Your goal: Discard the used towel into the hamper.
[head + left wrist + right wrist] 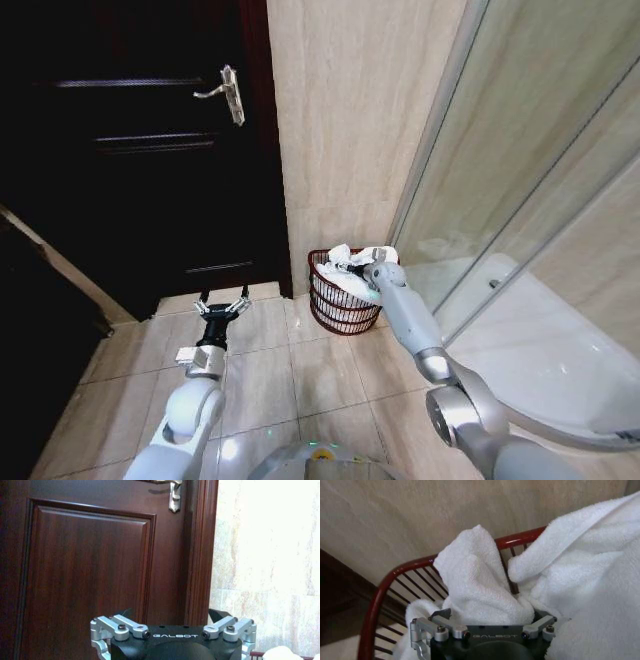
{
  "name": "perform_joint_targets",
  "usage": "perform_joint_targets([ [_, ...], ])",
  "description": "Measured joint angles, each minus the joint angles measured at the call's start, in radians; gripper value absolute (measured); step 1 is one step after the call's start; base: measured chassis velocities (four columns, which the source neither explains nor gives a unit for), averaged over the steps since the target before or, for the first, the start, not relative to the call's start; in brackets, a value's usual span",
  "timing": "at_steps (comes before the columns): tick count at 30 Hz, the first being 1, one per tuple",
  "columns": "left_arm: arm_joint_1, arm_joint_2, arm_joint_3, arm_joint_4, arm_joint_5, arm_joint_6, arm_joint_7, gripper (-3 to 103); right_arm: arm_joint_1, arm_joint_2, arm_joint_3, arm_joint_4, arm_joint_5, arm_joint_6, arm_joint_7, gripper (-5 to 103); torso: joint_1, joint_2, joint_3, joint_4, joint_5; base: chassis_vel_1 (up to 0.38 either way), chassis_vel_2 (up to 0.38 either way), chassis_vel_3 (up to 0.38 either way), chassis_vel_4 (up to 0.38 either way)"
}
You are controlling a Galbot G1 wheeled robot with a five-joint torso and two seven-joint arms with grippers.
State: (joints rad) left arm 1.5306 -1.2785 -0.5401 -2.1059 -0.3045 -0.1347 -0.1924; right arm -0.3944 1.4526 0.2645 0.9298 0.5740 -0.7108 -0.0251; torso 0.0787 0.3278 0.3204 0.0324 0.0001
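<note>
**Towel at hamper mouth**

Right hand (352,268), at frame centre, rests open against the white terry towel (480,585) directly over the dark red-brown round wire hamper (340,300); towel drapes across its rim. Left hand (222,306), lower left, spread wide, empty, farther away.

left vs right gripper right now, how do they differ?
The left gripper hangs over bare floor tiles near the dark door, away from the hamper; the right gripper is at the hamper's rim. The left gripper's fingers are spread and hold nothing; the right gripper sits against the white towel, its fingers hidden by the cloth. Both are the same black-and-silver build.
</note>
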Motion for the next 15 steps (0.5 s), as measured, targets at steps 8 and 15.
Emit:
perform_joint_targets([
  [8, 0.003, 0.003, -0.021, 0.007, -0.003, -0.002, 0.0, 100, 0.004, -0.019, -0.005, 0.031, -0.053, -0.007, -0.006, 100, 0.0, 0.0, 0.0, 0.0003, 0.0, 0.0, 0.0, 0.0, 0.0],
  [15, -0.022, -0.002, -0.007, 0.02, -0.004, -0.001, 0.0, 100, -0.069, -0.093, -0.004, 0.293, -0.047, 0.007, 0.071, 100, 0.0, 0.0, 0.0, -0.0003, -0.0001, 0.0, 0.0, 0.0, 0.0],
])
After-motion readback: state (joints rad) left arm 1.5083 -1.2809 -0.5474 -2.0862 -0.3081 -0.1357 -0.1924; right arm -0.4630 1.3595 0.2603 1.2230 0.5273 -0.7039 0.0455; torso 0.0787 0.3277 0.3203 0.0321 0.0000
